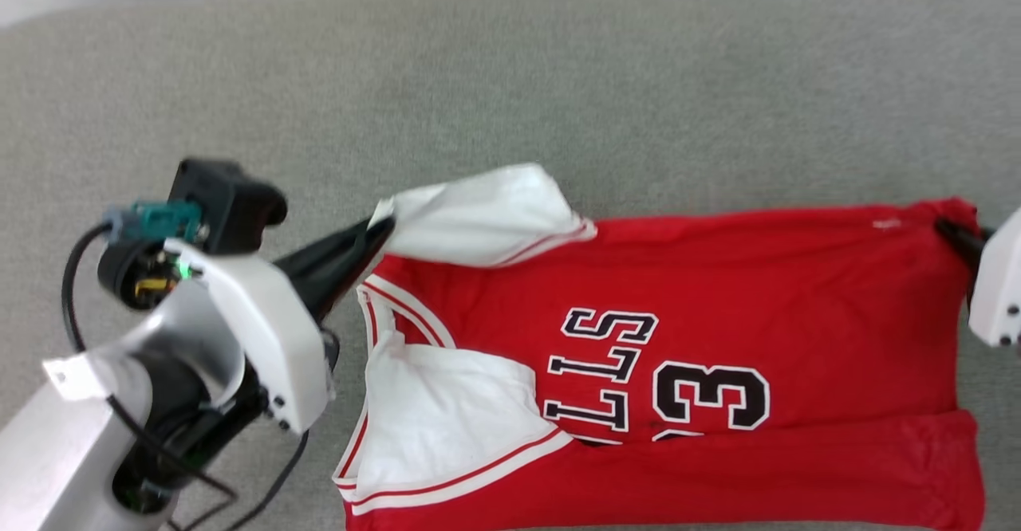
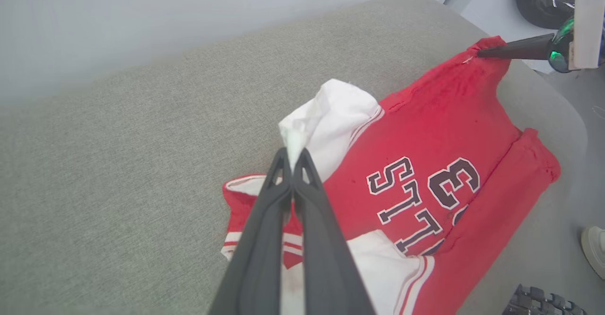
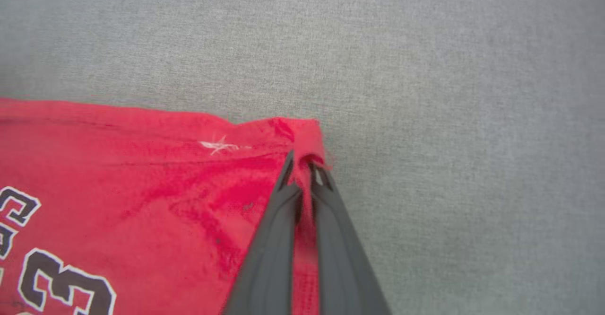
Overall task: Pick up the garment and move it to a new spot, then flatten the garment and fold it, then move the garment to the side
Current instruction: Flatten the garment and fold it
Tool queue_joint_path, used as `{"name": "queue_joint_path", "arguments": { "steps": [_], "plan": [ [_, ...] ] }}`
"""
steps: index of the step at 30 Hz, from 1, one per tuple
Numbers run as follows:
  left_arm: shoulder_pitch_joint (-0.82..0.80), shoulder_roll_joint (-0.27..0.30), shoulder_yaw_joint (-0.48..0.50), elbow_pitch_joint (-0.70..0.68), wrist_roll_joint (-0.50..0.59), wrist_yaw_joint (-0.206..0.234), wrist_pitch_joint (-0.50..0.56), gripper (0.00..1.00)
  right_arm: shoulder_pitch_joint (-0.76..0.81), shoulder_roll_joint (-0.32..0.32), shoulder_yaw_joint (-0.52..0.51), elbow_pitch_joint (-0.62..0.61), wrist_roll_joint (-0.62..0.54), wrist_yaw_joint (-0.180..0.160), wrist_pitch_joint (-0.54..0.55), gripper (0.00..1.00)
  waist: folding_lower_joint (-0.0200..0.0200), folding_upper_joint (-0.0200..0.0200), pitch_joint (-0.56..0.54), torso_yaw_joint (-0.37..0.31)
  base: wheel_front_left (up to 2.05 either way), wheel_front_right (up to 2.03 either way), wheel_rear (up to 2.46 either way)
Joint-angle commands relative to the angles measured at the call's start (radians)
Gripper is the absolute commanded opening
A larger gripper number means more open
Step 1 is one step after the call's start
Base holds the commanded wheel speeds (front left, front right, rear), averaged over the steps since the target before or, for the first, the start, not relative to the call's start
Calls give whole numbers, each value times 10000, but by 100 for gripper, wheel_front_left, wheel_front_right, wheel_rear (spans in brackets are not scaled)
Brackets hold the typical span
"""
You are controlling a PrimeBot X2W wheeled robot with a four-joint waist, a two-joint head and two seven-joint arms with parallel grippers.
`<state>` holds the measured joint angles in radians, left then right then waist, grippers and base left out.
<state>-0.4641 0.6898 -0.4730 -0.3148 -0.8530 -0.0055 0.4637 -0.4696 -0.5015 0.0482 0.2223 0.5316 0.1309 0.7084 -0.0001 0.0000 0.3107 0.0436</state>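
Lower left, the left gripper point(image 1: 384, 226) slants in, clamped on a white sleeve point(image 1: 486, 212); at right, the right gripper point(image 1: 945, 228) pinches the red hem corner point(image 1: 957, 210). Between them the garment point(image 1: 718, 292) lies stretched across grey fabric point(image 1: 558, 76).

Far side and far left: open grey cushion point(image 1: 510, 76), and I could sweep either arm through there. The garment point(image 1: 758, 276) covers near centre and right, stretched between my left gripper point(image 1: 385, 226) and right gripper point(image 1: 943, 226), both clamped on it. My left forearm point(image 1: 239, 332) blocks the near left.
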Motion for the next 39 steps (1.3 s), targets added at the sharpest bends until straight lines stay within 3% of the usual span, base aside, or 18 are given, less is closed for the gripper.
{"name": "queue_joint_path", "arguments": {
  "steps": [1, 13, 20, 33, 34, 35, 36, 39],
  "plan": [
    [366, 100, 97, -108, -122, 108, -110, 0, 431, 58, -127, -258, 171, -4, -62, 0, 1, 0, -392, -131, 0, 0, 0],
    [3908, 905, 191, -732, -851, 812, -587, 0, 3767, 142, -708, -1995, 785, -4, 70, 0, 1, 0, -1160, -290, 0, 0, 0],
    [4760, 909, -290, -178, -882, 682, -584, 0, 4582, 9, -411, -1966, 945, -4, 43, 0, 1, 0, -1115, -264, 0, 0, 0],
    [4509, 406, -1203, 1235, -197, 324, -575, 0, 4522, -650, 717, -1295, 819, -6, -619, 0, 1, 0, -1046, -259, 0, 0, 0],
    [4490, 336, -1248, 1339, -168, 286, -650, 0, 4492, -653, 809, -1274, 872, -4, -725, 14, 1, 0, -1064, -263, 0, 0, 0],
    [4495, 306, -1296, 1473, -107, 232, -712, 41, 4452, -649, 898, -1250, 981, -4, -816, 91, 1, 0, -1082, -274, 0, 0, 0],
    [4513, 272, -1364, 1599, -55, 203, -767, 100, 4447, -632, 979, -1202, 1095, -4, -840, 100, 1, 0, -1104, -283, 0, 0, 0],
    [4604, 38, -1373, 1885, -59, 145, -1098, 100, 4473, -788, 1175, -1296, 1337, -7, -980, 100, 1, 0, -1244, -307, 0, 0, 0]
  ]
}}
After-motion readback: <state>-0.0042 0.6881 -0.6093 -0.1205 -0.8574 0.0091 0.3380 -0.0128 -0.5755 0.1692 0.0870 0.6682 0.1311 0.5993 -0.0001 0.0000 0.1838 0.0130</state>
